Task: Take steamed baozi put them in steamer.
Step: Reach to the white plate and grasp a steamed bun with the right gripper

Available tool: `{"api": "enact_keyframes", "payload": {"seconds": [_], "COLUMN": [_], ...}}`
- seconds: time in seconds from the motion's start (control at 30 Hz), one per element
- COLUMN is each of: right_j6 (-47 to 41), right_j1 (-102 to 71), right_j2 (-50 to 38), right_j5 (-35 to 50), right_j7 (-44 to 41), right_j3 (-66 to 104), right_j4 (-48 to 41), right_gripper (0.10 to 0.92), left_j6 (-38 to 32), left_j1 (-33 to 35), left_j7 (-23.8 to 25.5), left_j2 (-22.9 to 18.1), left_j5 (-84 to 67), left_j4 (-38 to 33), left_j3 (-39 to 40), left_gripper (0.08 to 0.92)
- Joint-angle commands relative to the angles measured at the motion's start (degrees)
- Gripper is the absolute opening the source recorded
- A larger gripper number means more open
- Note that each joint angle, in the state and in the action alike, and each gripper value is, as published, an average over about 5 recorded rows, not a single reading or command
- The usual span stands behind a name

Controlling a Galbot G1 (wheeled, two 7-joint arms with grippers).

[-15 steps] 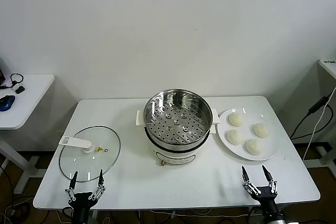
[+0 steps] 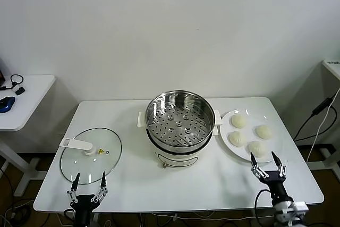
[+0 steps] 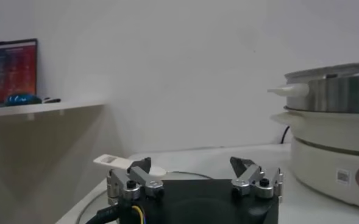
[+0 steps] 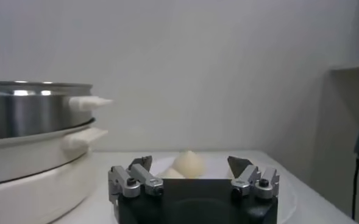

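Note:
Several cream-white baozi (image 2: pixel 249 133) lie on a white plate (image 2: pixel 270 155) at the table's right. The steel steamer (image 2: pixel 180 120) with an empty perforated tray stands at the table's middle. My right gripper (image 2: pixel 265 164) is open at the plate's near edge, just in front of the nearest baozi (image 2: pixel 257 147). In the right wrist view a baozi (image 4: pixel 189 163) sits ahead between the open fingertips (image 4: pixel 190 165), with the steamer (image 4: pixel 39 152) off to one side. My left gripper (image 2: pixel 88 182) is open at the table's front left edge, near the glass lid (image 2: pixel 90 154).
The glass lid with a white handle (image 2: pixel 77 143) lies flat on the table's left. A side table (image 2: pixel 21 97) with small items stands far left. A black cable (image 2: pixel 319 112) hangs at the right. In the left wrist view the steamer (image 3: pixel 331 134) stands off to one side.
My right gripper has moved forward and slightly right, from the table's front edge up to the plate's near rim. The left gripper has stayed put.

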Motion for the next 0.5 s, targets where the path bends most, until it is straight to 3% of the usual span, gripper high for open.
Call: {"api": "enact_keyframes", "payload": {"seconds": [0.03, 0.3, 0.5], "right_j6": [-13.6, -25.3, -30.7], "right_j1": [8.7, 18.6, 26.8], "right_j2": [-5.3, -12.7, -19.8], "right_j5": [-1.5, -7.7, -12.2], "right_j7": [1.4, -1.2, -9.6], "right_j3": [-0.1, -5.8, -11.5], "right_j4": [0.6, -1.0, -3.5], "right_gripper": [0.823, 0.823, 0.823], "left_j6": [0.2, 0.1, -0.2], "left_j1": [0.2, 0.5, 0.1], "left_j7": [0.0, 0.1, 0.3], "left_j2": [0.1, -0.1, 0.0], "left_j5": [0.8, 2.0, 2.6], "left_j4": [-0.3, -0.3, 0.0], "left_j3": [0.1, 0.7, 1.0], "left_gripper": [0.823, 0.823, 0.823]}}
